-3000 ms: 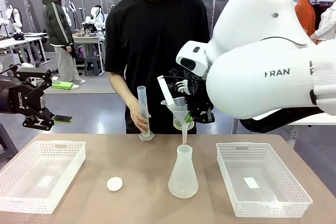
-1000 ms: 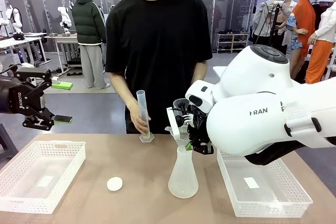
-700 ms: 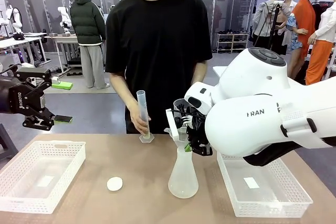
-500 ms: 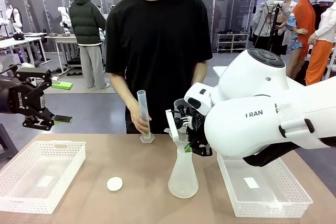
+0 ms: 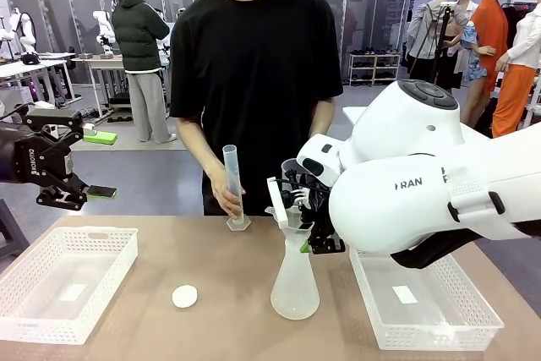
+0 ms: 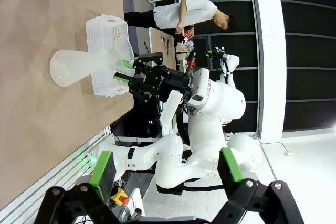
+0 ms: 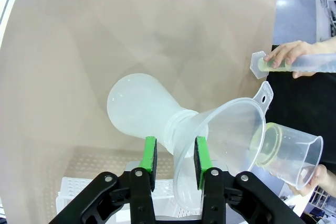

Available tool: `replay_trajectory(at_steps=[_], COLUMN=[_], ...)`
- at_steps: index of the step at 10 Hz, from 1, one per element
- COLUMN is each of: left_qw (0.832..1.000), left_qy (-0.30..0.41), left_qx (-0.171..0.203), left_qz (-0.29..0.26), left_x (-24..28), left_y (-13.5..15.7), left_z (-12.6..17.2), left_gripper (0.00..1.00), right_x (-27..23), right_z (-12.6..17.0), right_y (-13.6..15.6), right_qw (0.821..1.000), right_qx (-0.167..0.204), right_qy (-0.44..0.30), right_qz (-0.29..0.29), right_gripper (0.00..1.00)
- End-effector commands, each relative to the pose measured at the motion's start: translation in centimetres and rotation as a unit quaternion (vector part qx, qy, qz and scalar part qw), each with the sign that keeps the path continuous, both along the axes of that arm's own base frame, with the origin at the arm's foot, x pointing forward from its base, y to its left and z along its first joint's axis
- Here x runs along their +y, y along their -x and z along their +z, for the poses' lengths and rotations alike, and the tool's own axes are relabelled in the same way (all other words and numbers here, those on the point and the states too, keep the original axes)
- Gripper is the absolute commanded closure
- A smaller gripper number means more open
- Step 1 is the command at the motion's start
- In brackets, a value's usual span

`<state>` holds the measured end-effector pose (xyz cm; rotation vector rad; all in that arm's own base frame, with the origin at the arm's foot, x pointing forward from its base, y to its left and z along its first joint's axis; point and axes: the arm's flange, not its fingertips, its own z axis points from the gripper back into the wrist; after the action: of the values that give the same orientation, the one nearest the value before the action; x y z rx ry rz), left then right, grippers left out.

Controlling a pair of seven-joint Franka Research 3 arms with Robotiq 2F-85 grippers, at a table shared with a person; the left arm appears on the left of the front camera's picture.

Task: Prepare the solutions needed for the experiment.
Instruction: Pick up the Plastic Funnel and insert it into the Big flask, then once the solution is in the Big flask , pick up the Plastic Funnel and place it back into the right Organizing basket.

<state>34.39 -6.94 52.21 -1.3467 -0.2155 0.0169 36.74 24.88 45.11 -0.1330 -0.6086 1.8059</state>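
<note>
Funnel [image 7: 226, 129] seated in flask [image 7: 139, 111]; right gripper [image 7: 176, 153] straddles neck, grip unclear; left gripper [image 6: 165, 157] spread wide, empty. Next move likely: clear away, pour solution [image 7: 270, 148].

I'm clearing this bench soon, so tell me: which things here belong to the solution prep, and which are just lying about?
In use: yellow-green solution, its beaker, graduated cylinder in the person's hand, funnel in the conical flask.

Lying about: small white cap, left white basket, right white basket.
</note>
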Motion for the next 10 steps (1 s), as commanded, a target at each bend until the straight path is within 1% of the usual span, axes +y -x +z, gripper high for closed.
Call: replay_trajectory(at_steps=[1,10], left_qw=[1.0,1.0], left_qy=[0.013,0.013], left_qx=[-0.002,-0.002], left_qz=[0.0,0.0], left_x=[-0.3,-0.3], left_y=[0.0,0.0], left_z=[0.3,0.3], left_gripper=[0.0,0.0], right_x=[-0.02,-0.02], right_z=[0.02,0.02], right_y=[-0.01,-0.01], right_qw=[1.0,1.0], right_qx=[0.0,0.0], right_qy=[0.0,0.0], right_qz=[0.0,0.0], right_gripper=[0.62,0.62])
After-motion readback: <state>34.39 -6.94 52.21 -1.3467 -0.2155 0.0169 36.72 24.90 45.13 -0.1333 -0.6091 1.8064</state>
